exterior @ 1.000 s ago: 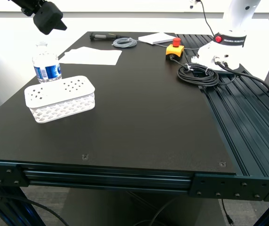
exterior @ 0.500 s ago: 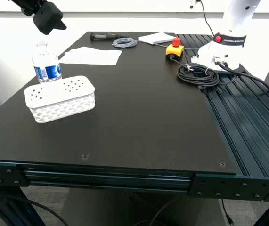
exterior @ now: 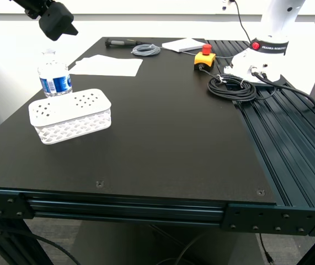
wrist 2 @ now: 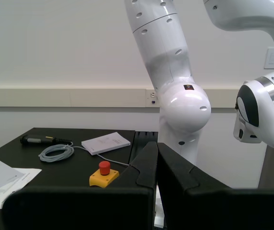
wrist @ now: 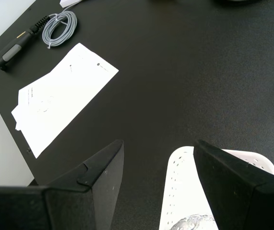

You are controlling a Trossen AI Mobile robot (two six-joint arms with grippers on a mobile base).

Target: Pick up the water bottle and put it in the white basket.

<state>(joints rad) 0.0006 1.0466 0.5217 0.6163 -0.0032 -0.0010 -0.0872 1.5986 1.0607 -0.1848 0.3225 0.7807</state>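
Observation:
The water bottle [exterior: 54, 74], clear with a blue label and a white cap, stands upright near the table's edge at the exterior view's left. It stands just behind the white basket [exterior: 71, 116], which lies with its holed flat face up. My first gripper [exterior: 57, 25] hangs in the air above the bottle, well clear of it. In the first wrist view the first gripper [wrist: 158, 146] is open and empty, with the basket [wrist: 184, 191] and the bottle's top [wrist: 192, 224] below it. My second gripper [wrist 2: 157, 146] is shut and empty, and does not show in the exterior view.
White paper sheets [exterior: 106, 65], a grey cable coil [exterior: 145, 50], a black-handled tool [exterior: 118, 42] and a white booklet [exterior: 183, 44] lie at the back. A yellow box with a red button [exterior: 204, 58], a black cable coil [exterior: 233, 86] and another white robot's base [exterior: 265, 52] stand at the back right.

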